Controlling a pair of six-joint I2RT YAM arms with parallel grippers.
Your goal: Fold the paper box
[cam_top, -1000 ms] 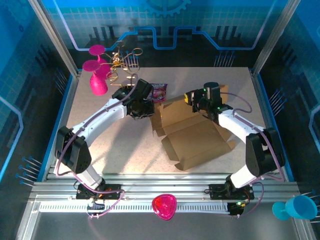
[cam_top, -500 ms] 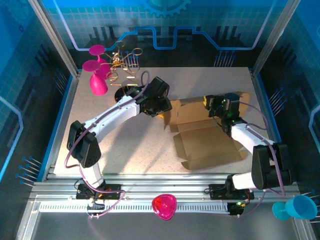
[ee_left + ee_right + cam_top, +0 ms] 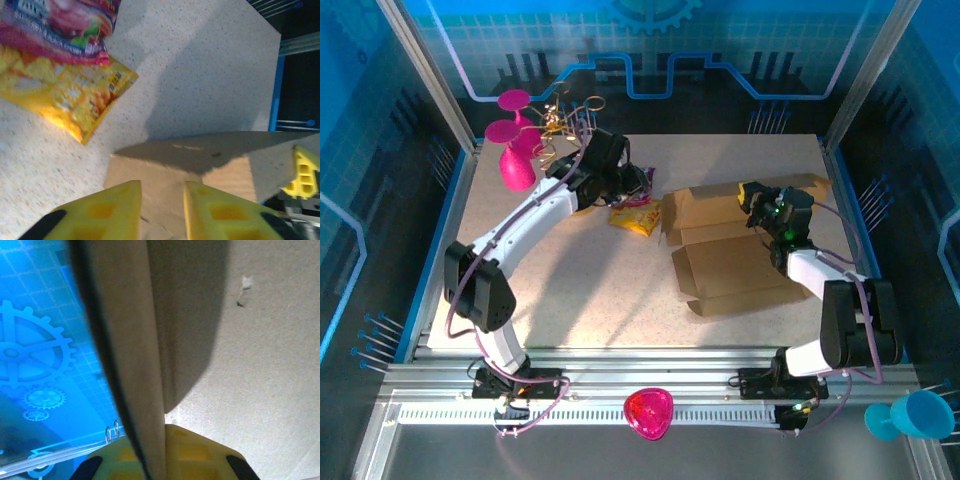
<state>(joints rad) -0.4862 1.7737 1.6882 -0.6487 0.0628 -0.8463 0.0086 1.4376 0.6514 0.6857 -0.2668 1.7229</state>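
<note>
1. Right hand (image 3: 758, 200) pinches the rear flap of the box (image 3: 735, 275), on the right side of the counter (image 3: 570, 290); fold it inward slowly.
2. Left hand (image 3: 620, 185), slightly parted and empty near the snack packets (image 3: 636, 214), should brace the left wall.

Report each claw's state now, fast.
Left claw: open a little, holding nothing.
Right claw: shut on a flap of the paper box.
</note>
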